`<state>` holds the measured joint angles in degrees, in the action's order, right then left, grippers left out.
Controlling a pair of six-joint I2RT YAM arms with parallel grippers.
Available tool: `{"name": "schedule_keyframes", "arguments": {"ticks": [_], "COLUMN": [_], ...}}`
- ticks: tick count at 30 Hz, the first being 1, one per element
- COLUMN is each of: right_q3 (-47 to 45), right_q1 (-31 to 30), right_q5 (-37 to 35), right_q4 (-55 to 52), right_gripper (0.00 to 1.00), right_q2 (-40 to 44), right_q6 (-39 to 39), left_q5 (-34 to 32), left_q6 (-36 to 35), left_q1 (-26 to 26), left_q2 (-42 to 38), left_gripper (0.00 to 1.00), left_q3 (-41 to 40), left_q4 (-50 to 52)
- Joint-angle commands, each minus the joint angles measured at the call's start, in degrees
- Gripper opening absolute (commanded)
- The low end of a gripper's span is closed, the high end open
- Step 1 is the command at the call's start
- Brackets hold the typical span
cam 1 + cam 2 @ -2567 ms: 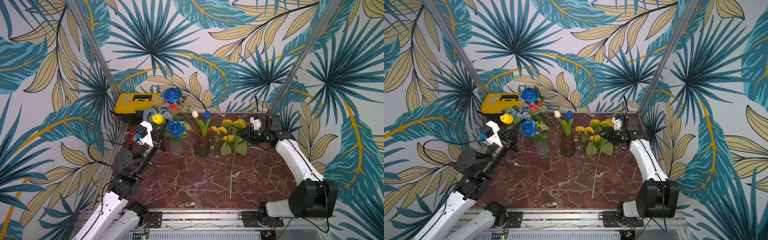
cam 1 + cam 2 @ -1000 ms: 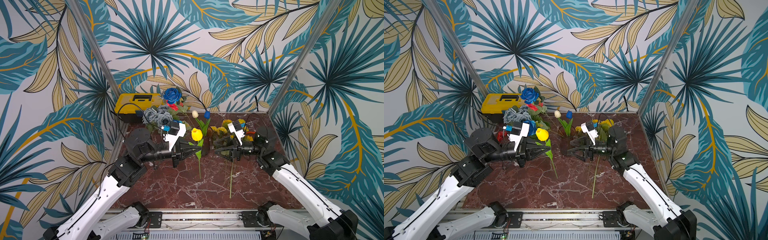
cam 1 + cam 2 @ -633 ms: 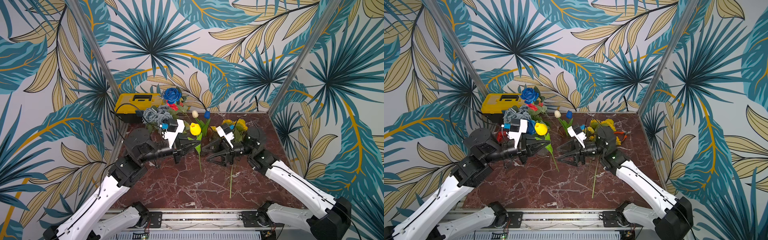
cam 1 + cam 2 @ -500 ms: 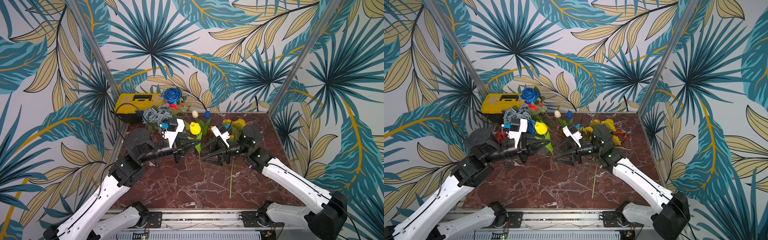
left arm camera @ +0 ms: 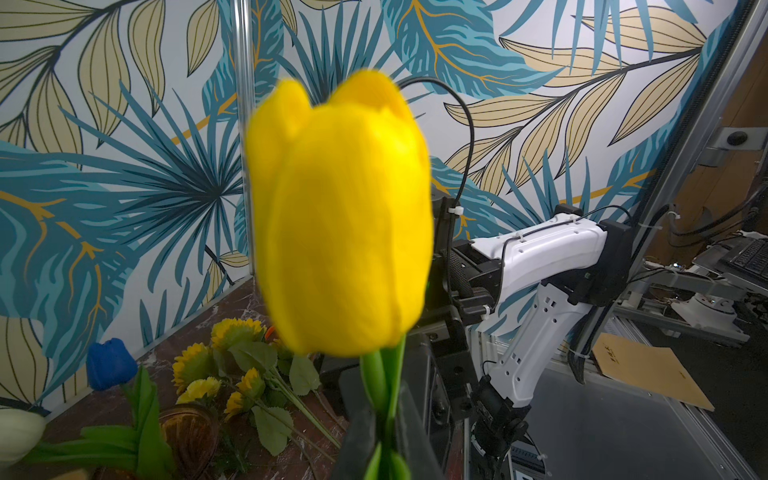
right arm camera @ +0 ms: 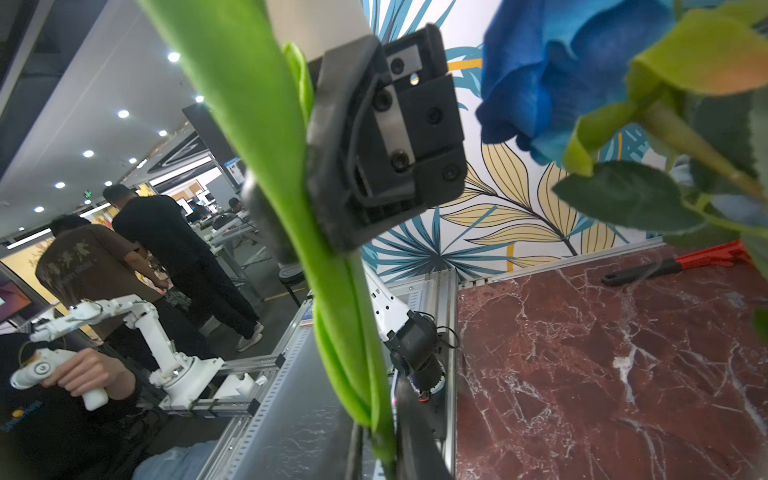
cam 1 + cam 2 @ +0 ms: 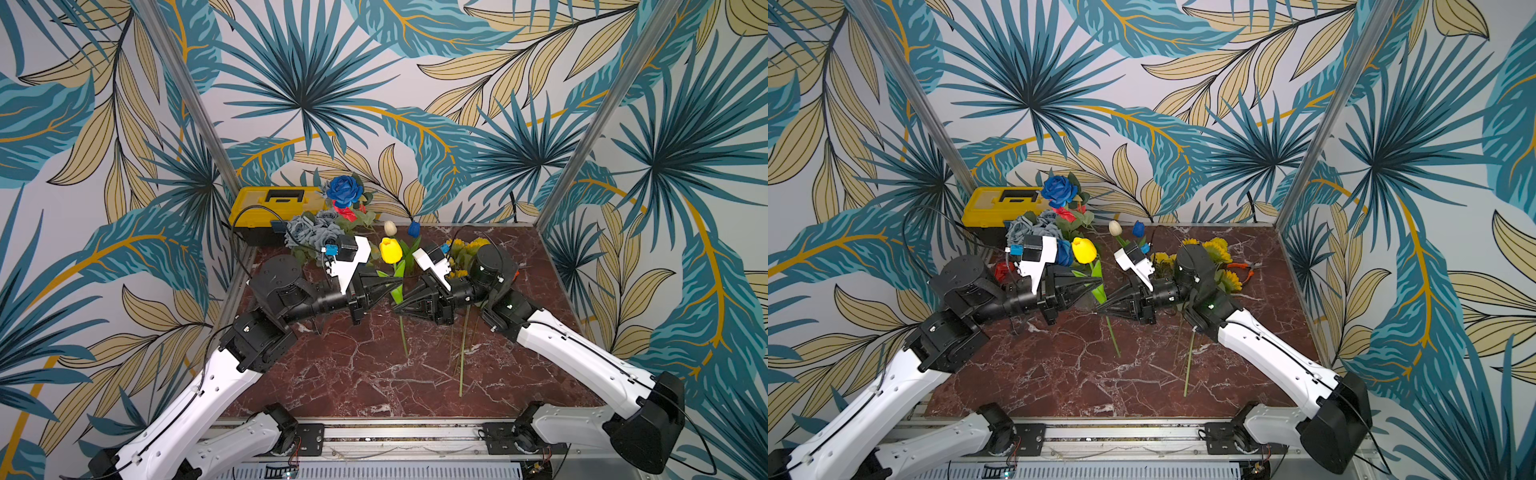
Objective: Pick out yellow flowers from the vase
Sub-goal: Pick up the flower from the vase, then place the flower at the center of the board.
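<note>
Pinched yellow tulip [image 7: 390, 250] aloft by its stem in left gripper [image 7: 400, 282] and right gripper [image 7: 395, 301].
Saw bloom [image 5: 340, 216] up close from left wrist, but only clamped leafy stem [image 6: 332, 316] from right wrist; sunflowers [image 7: 1219, 249] down at eight o'clock.

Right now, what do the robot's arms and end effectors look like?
The left arm and right arm have white link shells and black rounded joints. The left end effector and right end effector are black tapering wedges, each topped by a white mount with a blue part. Black cables follow both.
</note>
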<state>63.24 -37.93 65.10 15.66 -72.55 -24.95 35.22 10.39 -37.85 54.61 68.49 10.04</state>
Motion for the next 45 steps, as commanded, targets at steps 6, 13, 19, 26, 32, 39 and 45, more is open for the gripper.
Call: {"name": "schedule_keyframes", "arguments": {"ticks": [6, 13, 19, 26, 32, 39, 45], "right_q3": [0.92, 0.98, 0.88, -0.81, -1.55, -0.55, -0.78], "right_q1": [-0.38, -0.26, 1.67, 6.30, 13.37, 22.59, 27.03], "right_q5": [-0.15, -2.23, -8.17, -12.95, -24.40, -39.33, -45.70], "right_q4": [0.53, -1.64, -7.87, -12.50, -19.63, -32.39, -39.03], "right_gripper": [0.04, 0.02, 0.02, 0.02, 0.01, 0.01, 0.01], "right_q2": [-0.13, 0.81, 3.40, 6.97, 9.53, 8.44, 3.92], "right_q6": [0.21, 2.39, 5.69, 7.33, 7.75, 7.01, 6.84], "left_q5": [-0.79, 3.29, -9.87, -25.12, -54.14, -86.12, -92.94], "left_q6": [-0.72, -1.34, -2.43, -4.41, -2.48, -2.96, 3.16], "left_q1": [-0.22, -0.26, -0.24, -0.21, -0.22, -0.13, 4.56], "left_q2": [-0.92, -1.87, -8.77, -21.65, -30.91, -30.27, -32.39], "left_gripper": [0.33, 0.99, 0.99, 0.99, 0.99, 0.99, 0.99], "left_q3": [-0.15, 0.06, -2.76, -8.43, -15.69, -21.60, -28.21], "left_q4": [-1.07, -1.19, -2.07, -5.33, -8.77, -4.45, -2.14]}}
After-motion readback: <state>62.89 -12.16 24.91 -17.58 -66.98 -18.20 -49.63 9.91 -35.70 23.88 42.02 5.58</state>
